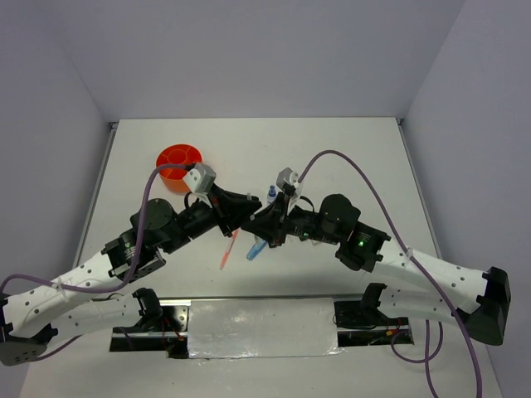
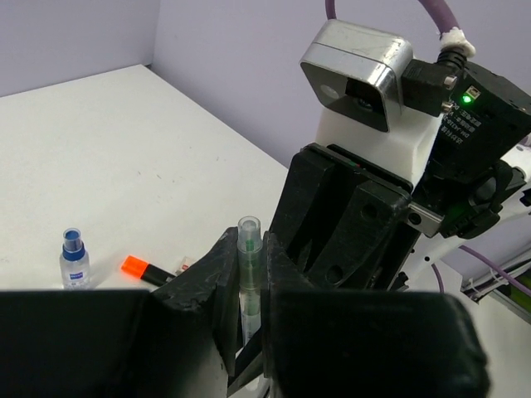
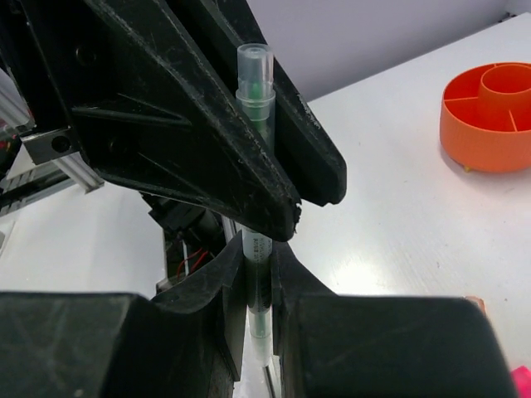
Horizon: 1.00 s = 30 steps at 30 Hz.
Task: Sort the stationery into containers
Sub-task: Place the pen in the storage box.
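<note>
A translucent grey pen with a clear cap and green tip (image 2: 247,274) is held upright between both grippers. My left gripper (image 2: 249,247) is shut on it just below the cap. My right gripper (image 3: 258,259) is shut on its lower barrel (image 3: 256,245), and the left fingers (image 3: 207,124) cross above. In the top view the two grippers (image 1: 255,217) meet at mid-table. The orange divided cup (image 1: 179,166) stands at the back left and also shows in the right wrist view (image 3: 489,116).
A thin orange pen (image 1: 229,249) and a blue marker (image 1: 256,248) lie on the table under the grippers. A small blue-capped bottle (image 2: 74,259) stands beside an orange-tipped black highlighter (image 2: 145,269). A pink tip (image 3: 523,379) shows at the right wrist view's edge.
</note>
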### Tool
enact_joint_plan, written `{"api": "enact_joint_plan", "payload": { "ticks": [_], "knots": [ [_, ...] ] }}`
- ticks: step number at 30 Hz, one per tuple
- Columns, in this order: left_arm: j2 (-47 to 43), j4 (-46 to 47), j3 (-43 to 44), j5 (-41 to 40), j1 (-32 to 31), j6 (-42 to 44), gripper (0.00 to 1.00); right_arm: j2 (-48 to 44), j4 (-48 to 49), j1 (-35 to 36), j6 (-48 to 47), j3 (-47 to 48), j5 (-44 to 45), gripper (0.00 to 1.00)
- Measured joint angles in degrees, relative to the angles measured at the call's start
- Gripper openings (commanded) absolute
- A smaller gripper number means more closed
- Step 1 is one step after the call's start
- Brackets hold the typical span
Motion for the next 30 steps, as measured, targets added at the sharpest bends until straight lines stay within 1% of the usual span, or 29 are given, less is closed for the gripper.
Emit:
{"api": "enact_joint_plan", "payload": {
  "ticks": [2, 3, 4, 5, 6, 8, 10, 13, 16, 19, 21, 23, 26, 30],
  "knots": [
    [0.68, -0.37, 0.66, -0.04, 0.04, 0.15, 0.01, -0.15, -0.02, -0.04, -0.02, -0.02, 0.55, 0.0],
    [0.96, -0.39, 0.87, -0.02, 0.09, 0.15, 0.0, -0.26, -0.13, -0.04, -0.04, -0.02, 0.87, 0.17],
    [1.11, -0.37, 0.94, 0.0, 0.13, 0.17, 0.0, -0.37, -0.35, -0.07, -0.17, -0.02, 1.07, 0.39],
    [1.29, -0.37, 0.96, 0.02, 0.17, 0.2, 0.0, -0.46, -0.59, -0.07, -0.04, -0.02, 1.31, 0.72],
    [1.51, -0.37, 0.96, 0.11, 0.17, 0.11, 0.0, -0.48, -0.7, -0.04, -0.22, 0.0, 1.49, 0.99],
    [2.25, -0.44, 0.96, -0.24, 0.17, 0.28, 0.0, -0.57, -1.36, 0.07, -1.18, 0.0, 2.43, 1.0],
    [3.17, -0.9, 0.98, -2.51, 0.2, 0.81, 0.0, -1.38, -2.49, 0.07, -1.36, -0.31, 4.31, 1.0],
    [4.98, -1.49, 1.01, -9.33, 1.53, 2.56, 0.0, -5.64, -3.48, -0.17, -1.49, -3.08, 7.5, 1.0],
    [7.58, -0.59, 1.01, -16.65, 5.73, 4.22, 0.0, -12.72, -5.51, -0.35, -1.49, -7.41, 10.99, 1.0],
    [11.45, 2.91, 1.03, -23.32, 12.46, 6.43, 0.0, -20.0, -6.54, -0.52, -1.11, -11.54, 13.7, 1.0],
    [14.73, 5.18, 1.57, -25.57, 18.53, 7.63, 0.0, -24.02, -7.28, -0.57, -0.76, -14.19, 14.8, 1.0],
    [18.95, 6.91, 3.26, -25.59, 26.08, 8.0, 0.0, -27.71, -7.5, -0.66, -0.28, -16.31, 15.41, 1.0],
    [24.04, 12.07, 4.85, -26.34, 34.93, 10.45, 0.0, -30.01, -7.69, -0.68, 0.5, -18.21, 15.41, 1.0],
    [29.62, 16.04, 8.44, -26.1, 42.05, 12.35, 0.0, -29.44, -8.52, -0.7, 0.85, -19.5, 14.8, 1.0]
  ]
}}
